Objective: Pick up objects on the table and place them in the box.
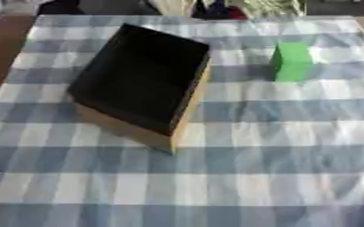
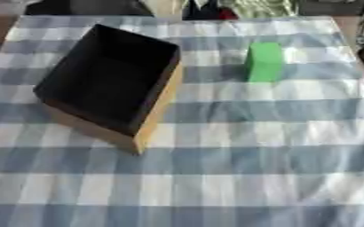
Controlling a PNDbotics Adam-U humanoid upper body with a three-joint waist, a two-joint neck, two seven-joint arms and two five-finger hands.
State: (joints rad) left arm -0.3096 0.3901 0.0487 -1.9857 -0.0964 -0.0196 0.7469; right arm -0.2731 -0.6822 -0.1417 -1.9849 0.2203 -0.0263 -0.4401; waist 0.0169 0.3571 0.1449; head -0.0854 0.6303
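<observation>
Open box (image 1: 141,84), dark inside with tan outer walls, sits skewed at about 10 o'clock from table centre, on the blue-and-white checked cloth (image 1: 278,146). Green block (image 1: 292,61) stands upright at roughly 2 o'clock, well apart from the box, on the cloth, not inside it. Neither robot hand shows in either eye view, so finger state can't be told. Nothing visible in the box.

Looks like a home or a staged home-like room: tabletop (image 1: 294,177) under a blue-and-white checked cloth (image 1: 278,133), brown table edge (image 1: 2,48) alongside, blurred clutter (image 1: 216,8) at the far edge.
</observation>
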